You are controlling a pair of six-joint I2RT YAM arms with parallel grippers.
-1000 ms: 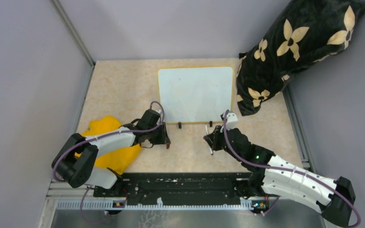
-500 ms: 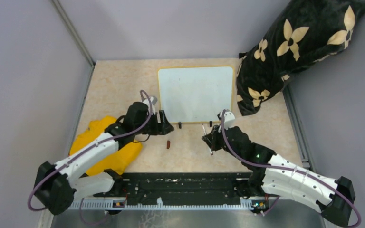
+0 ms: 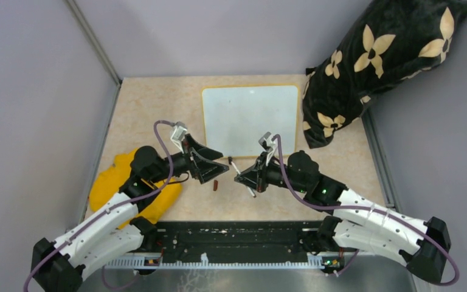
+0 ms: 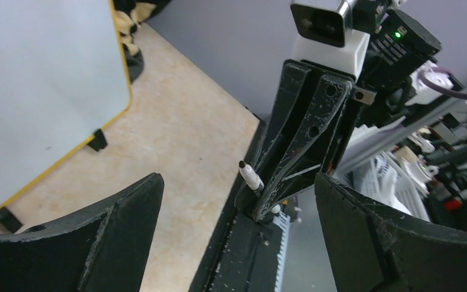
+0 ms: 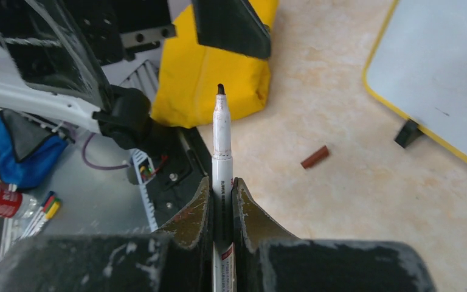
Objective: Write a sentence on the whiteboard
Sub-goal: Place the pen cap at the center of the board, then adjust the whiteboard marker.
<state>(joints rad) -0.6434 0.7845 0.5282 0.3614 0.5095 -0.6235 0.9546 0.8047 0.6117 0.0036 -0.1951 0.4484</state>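
step: pre-writing, whiteboard (image 3: 249,118) blank, cap (image 3: 217,185) on surface (image 3: 158,109) | left end effector (image 3: 217,165): spread wide, empty | right end effector (image 5: 222,188): clamped on marker (image 5: 222,140) | next — bring marker between open left fingers

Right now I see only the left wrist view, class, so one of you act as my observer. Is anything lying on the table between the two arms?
Observer: Yes. The top view shows a small reddish-brown piece, perhaps the cap of the marker, on the table in front of the whiteboard.
Operator: I only see one corner of the board. Is anything written on the rest?
Observer: From above, no writing shows anywhere on it.
Operator: What lies at the table's left side?
Observer: A yellow bundle, partly under the left arm.
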